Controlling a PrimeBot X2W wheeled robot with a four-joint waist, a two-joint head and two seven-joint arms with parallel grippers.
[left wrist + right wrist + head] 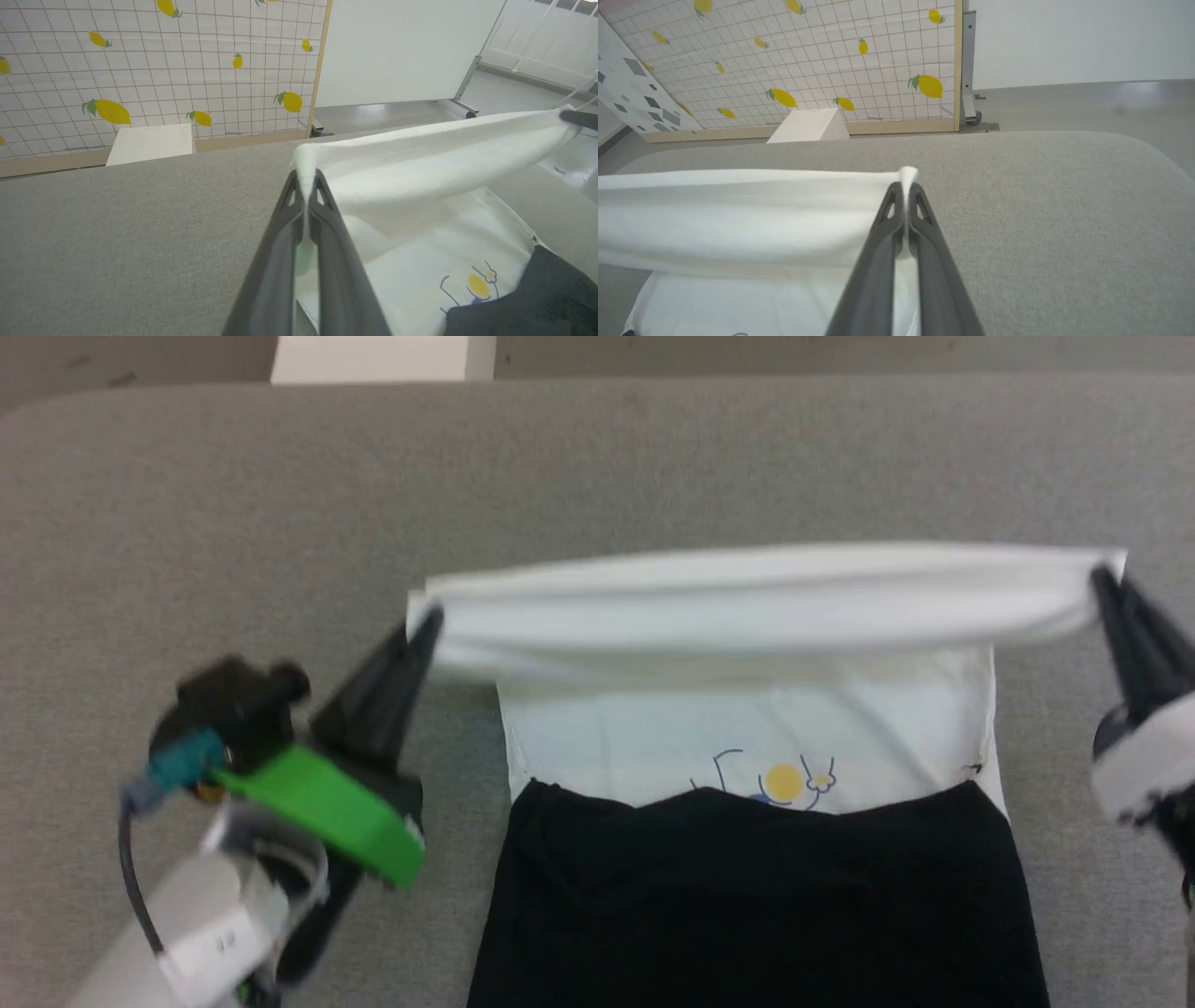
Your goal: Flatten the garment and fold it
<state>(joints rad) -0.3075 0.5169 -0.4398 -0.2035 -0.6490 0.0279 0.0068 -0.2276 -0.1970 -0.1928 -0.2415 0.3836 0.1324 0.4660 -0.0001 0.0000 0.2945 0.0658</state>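
The garment [747,728] lies on the grey table, white body with a yellow-and-blue print and black sleeves folded across its near part. Its far white hem is lifted off the table and stretched taut between both grippers. My left gripper [428,621] is shut on the hem's left corner; in the left wrist view the cloth [420,158] is pinched between the fingertips of that gripper [307,179]. My right gripper [1102,577] is shut on the right corner, and the right wrist view shows the white fabric [738,214] clamped at the tips of the gripper [906,186].
The grey padded table [597,467] stretches beyond the garment to a rounded far edge. A white box [383,357] stands on the floor behind it. A lemon-patterned panel [140,60] and a white board [402,46] stand further back.
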